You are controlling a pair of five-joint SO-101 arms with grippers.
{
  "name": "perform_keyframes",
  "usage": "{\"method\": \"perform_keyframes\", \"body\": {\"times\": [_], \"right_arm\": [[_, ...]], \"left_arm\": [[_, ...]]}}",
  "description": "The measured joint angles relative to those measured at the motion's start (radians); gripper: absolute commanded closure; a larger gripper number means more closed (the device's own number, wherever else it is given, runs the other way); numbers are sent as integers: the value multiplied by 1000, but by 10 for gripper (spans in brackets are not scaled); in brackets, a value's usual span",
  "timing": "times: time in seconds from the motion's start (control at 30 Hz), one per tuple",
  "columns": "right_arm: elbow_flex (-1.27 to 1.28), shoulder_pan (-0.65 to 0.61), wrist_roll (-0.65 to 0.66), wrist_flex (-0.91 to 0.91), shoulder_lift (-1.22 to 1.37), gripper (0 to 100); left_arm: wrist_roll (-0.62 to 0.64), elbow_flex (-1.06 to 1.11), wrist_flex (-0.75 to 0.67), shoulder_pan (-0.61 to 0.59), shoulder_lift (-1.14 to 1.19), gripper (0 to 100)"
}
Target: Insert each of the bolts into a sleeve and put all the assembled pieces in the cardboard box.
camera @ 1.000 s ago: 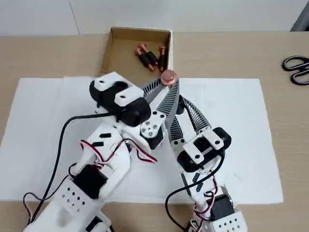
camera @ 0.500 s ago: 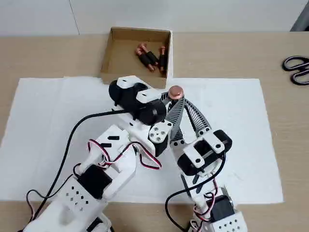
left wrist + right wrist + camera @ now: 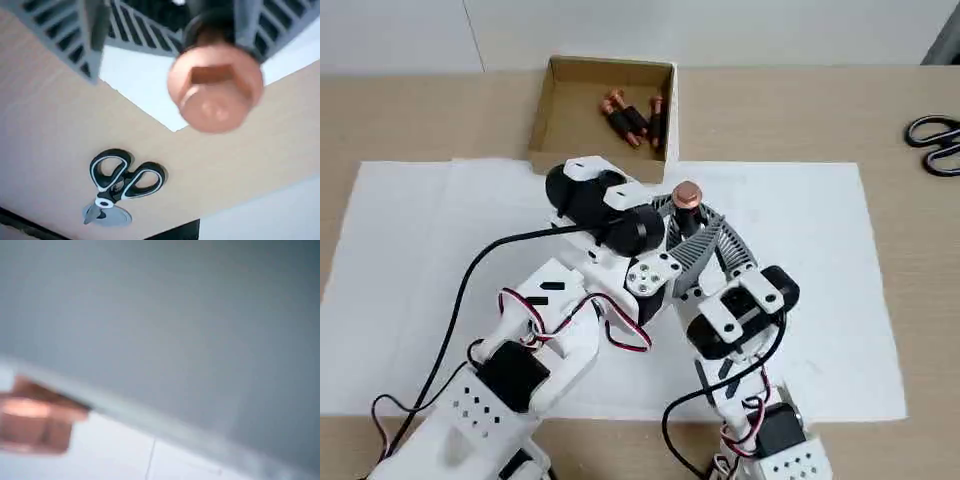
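The copper-headed bolt [image 3: 686, 194] sits head-up in a black sleeve [image 3: 688, 218], raised over the middle of the desk [image 3: 790, 110], near the cardboard box [image 3: 552, 120]. The right claw [image 3: 695, 228] is closed on the sleeve, its ribbed fingers [image 3: 728, 245] meeting under the bolt head. The left claw [image 3: 665, 208] is just beside the bolt on its left; I cannot tell whether it is open or closed. The box stands toward the desk's far edge with assembled pieces [image 3: 632, 118] lying in its right half. A white sheet [image 3: 820, 250] covers the desk's middle. Black-handled scissors [image 3: 935, 143] lie near the right edge.
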Motion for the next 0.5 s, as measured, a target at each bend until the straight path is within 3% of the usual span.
{"method": "perform_keyframes", "body": {"times": [0.5], "right_arm": [[0,2,0,0,0,994]], "left_arm": [[-64,-3,-11,-25,25,820]]}}
